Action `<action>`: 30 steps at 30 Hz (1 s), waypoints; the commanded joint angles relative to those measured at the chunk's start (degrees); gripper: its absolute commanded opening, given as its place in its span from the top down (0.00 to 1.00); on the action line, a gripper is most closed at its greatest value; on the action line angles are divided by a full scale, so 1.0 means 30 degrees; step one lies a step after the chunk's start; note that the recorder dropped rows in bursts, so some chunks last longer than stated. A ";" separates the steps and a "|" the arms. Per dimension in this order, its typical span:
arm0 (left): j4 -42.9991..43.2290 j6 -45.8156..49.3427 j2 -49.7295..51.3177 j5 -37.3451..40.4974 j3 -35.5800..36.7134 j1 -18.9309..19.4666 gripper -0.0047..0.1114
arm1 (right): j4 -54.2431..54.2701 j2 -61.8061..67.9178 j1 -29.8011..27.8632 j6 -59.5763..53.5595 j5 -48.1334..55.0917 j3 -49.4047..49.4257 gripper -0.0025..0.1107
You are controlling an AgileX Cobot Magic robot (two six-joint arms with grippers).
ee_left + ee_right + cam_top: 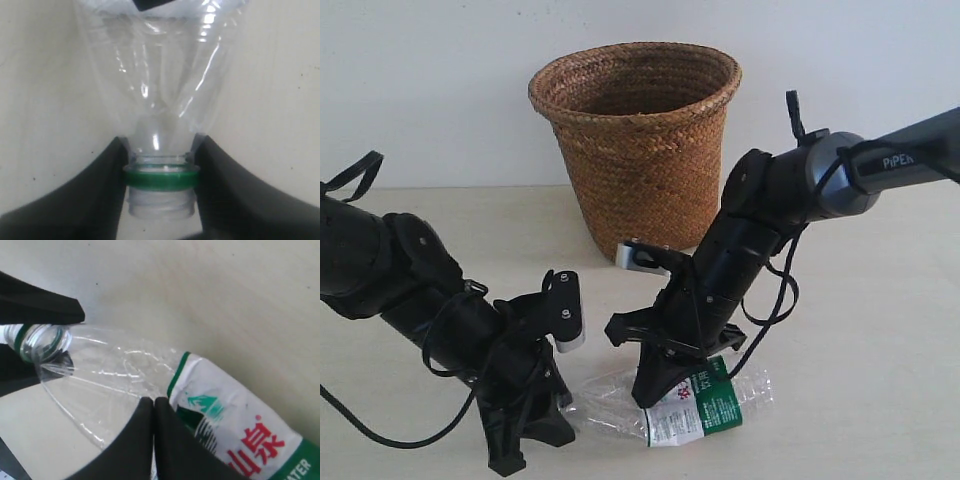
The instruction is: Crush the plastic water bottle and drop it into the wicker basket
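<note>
The plastic water bottle lies on its side on the table at the lower centre of the exterior view, in front of the wicker basket and apart from it. The left gripper clamps the neck at the green ring, anchoring that end. The right gripper has its fingers pressed almost together on the clear body beside the label, apparently squeezing it flat. No cap shows on the threaded mouth, which would let air escape.
</note>
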 commanded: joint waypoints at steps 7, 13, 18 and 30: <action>-0.0211 -0.0125 -0.0148 -0.0069 -0.0081 -0.0043 0.92 | -0.3841 -0.3614 -0.0469 -0.1083 0.1331 -0.0127 0.98; -0.0211 -0.0125 -0.0148 -0.0069 -0.0081 -0.0043 0.92 | -0.3873 -0.6146 -0.1126 -0.1955 0.2218 -0.0127 0.98; -0.0211 0.0433 -0.0183 0.0141 -0.0081 -0.0043 0.92 | -0.3954 -0.8097 -0.2678 -0.2292 0.2330 0.0295 0.98; -0.0211 0.1453 -0.2342 0.3617 -0.1841 -0.0043 0.92 | -0.2910 -1.3642 -0.8941 -0.2547 -0.3525 0.6848 0.98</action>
